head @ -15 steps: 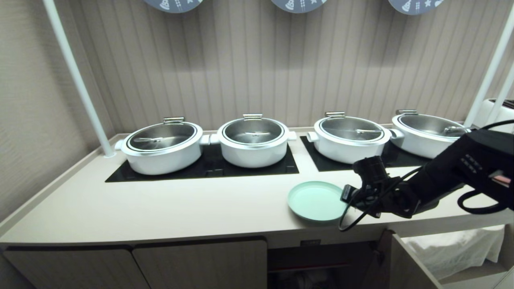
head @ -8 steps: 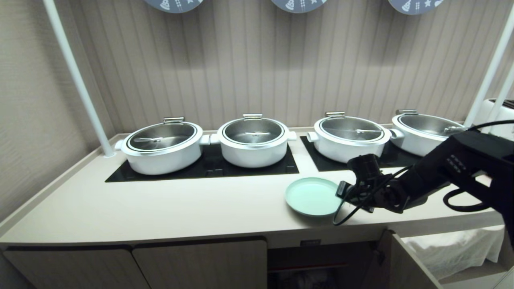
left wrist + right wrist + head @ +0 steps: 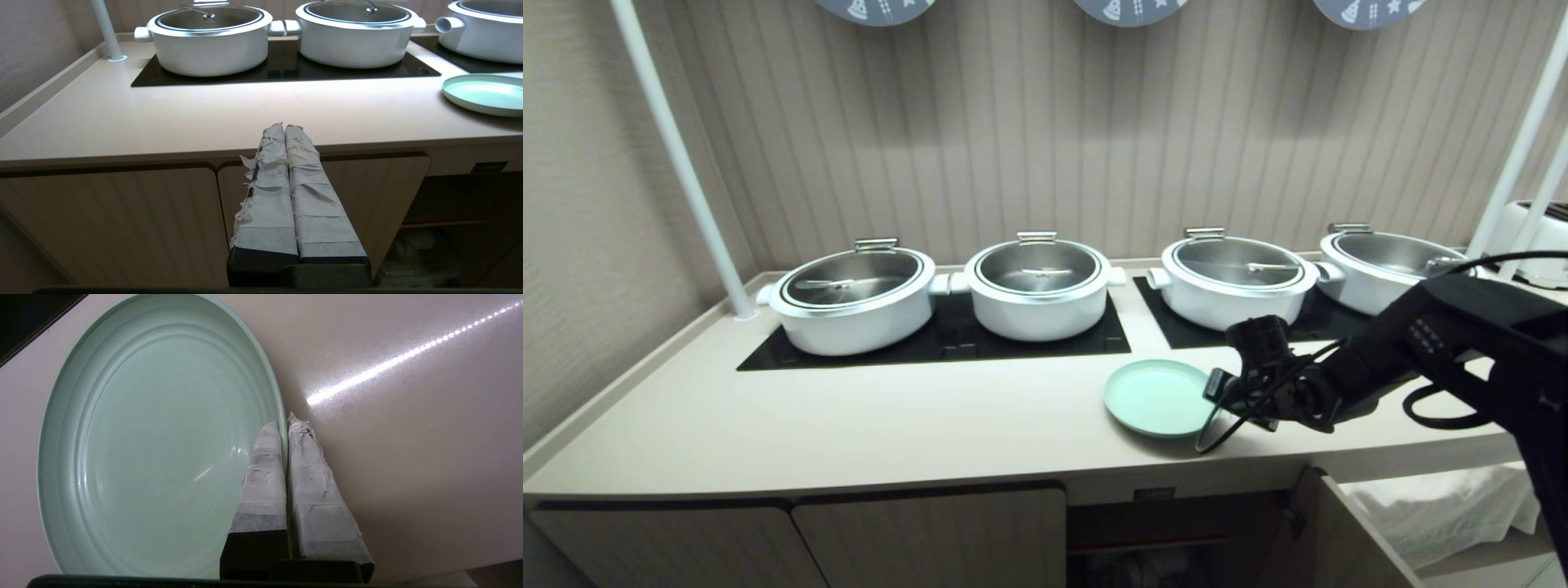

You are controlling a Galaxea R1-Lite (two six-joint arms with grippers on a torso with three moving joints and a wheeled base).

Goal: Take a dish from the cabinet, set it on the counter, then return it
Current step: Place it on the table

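The mint-green plate (image 3: 1160,398) lies flat on the table (image 3: 890,425) before the hob pots, its right rim pinched — apparently — between the right gripper (image 3: 284,422)'s clenched jaws, likely for setting down; the left gripper (image 3: 284,127) idles, jaws pressed together.

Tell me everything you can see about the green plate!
The plate is round, shallow and pale mint green, smooth with faint rings inside and a low raised rim. It looks like plastic and is empty. It lies flat on the counter, near the front edge, in front of the hobs. The right gripper is shut on its rim, one finger inside, one outside.
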